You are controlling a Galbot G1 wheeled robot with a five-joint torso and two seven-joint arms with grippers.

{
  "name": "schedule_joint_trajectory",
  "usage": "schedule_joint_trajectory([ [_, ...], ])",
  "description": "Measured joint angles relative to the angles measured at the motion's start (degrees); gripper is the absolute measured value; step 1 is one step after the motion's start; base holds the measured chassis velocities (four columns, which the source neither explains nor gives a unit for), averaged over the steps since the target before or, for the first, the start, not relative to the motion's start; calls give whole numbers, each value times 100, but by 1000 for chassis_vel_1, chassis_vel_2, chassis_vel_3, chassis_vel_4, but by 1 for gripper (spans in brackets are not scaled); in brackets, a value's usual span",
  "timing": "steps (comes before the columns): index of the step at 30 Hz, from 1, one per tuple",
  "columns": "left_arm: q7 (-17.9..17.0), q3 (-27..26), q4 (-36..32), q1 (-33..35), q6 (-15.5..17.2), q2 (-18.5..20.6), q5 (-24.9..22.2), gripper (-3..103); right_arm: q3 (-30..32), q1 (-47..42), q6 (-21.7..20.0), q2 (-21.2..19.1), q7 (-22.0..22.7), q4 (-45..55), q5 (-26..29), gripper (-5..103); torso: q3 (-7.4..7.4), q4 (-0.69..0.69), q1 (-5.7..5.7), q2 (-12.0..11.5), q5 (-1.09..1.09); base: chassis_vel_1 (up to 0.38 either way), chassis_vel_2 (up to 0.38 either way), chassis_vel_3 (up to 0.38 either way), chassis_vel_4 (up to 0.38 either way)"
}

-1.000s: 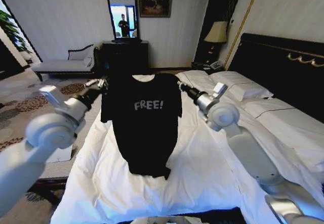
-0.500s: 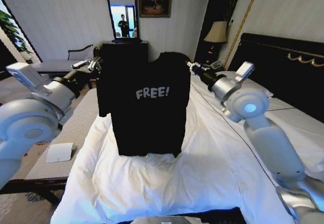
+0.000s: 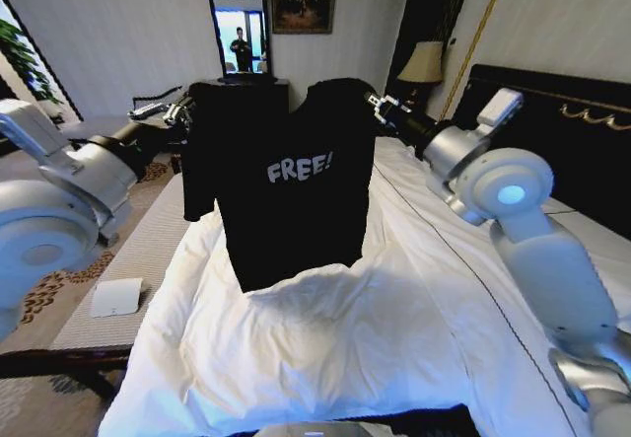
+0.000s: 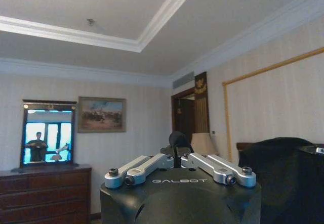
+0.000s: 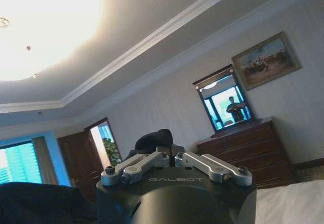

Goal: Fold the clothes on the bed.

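Observation:
The clothes, one black T-shirt with white "FREE!" lettering, hang spread in the air over the bed. My left gripper is shut on one shoulder of the shirt. My right gripper is shut on the other shoulder. The hem hangs low near the white duvet; I cannot tell whether it touches. In the left wrist view a pinch of black cloth sticks up between the left gripper's fingers, and the shirt hangs off to one side. The right gripper pinches black cloth the same way.
The dark headboard and a lamp stand at the right. A dark dresser with a mirror is behind the shirt. A striped bench with a white object runs along the bed's left side.
Both arms have lifted the T-shirt higher and a little farther out. Its hem has risen off the duvet's near part.

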Motion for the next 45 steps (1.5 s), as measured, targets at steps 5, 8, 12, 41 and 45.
schedule_joint_trajectory([
  [5, -25, -966, -429, 763, 129, 77, -308, 1, 584, -458, -8, -399, 102, 610, 581, 0, -1, 2, 0, 0, -1, 0, 0, 0, 0],
  [8, -50, -1378, -689, 1027, 266, 111, -534, 1, 1080, -767, 31, -797, 208, 1131, 1017, 0, -2, 1, -2, 1, -1, 0, 0, 0, 0],
  [12, -137, -1766, -739, 1170, 515, 194, -931, 1, 1780, -1190, 46, -1131, 236, 1651, 1432, 0, -1, 0, -1, 0, 1, 0, 0, 0, 0],
  [41, -1089, 1565, 650, 914, 1412, -1402, 1219, 1, -397, -2205, -363, 855, 157, -197, -729, 0, 1, 1, 1, 0, -2, 0, 0, 0, 0],
  [45, -808, 2270, 1533, 688, 1353, -1936, 1832, 1, -837, -2020, -300, 1125, 42, -975, -1268, 0, 2, 1, 2, -1, -1, 0, 0, 0, 0],
])
